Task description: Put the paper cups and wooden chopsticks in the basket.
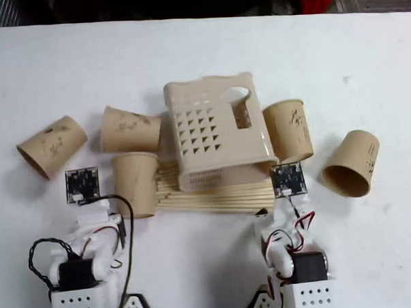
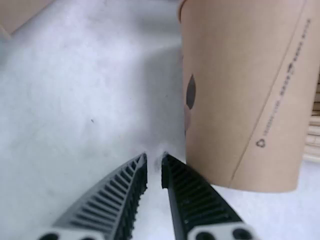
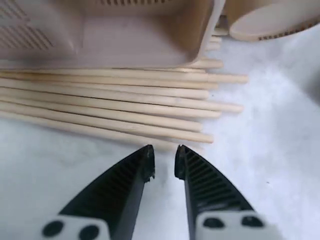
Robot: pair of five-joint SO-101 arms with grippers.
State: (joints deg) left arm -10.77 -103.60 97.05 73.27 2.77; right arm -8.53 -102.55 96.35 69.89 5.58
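A beige basket (image 1: 218, 133) lies tipped over at mid-table, a perforated wall facing up, its near edge resting on a row of wooden chopsticks (image 1: 214, 196). Several brown paper cups lie on their sides: far left (image 1: 52, 147), left of the basket (image 1: 129, 129), near left (image 1: 135, 183), right of the basket (image 1: 288, 130), far right (image 1: 351, 163). My left gripper (image 2: 154, 157) is low over the table beside the near-left cup (image 2: 240, 90), fingers almost together and holding nothing. My right gripper (image 3: 164, 150) sits just short of the chopsticks (image 3: 125, 105) and the basket (image 3: 100, 35), fingers close together and holding nothing.
The white table (image 1: 201, 52) stretches bare behind the basket. Both arm bases, left (image 1: 78, 282) and right (image 1: 296, 276), stand at the near edge with loose cables. Another cup (image 3: 275, 20) lies beyond the chopstick ends in the right wrist view.
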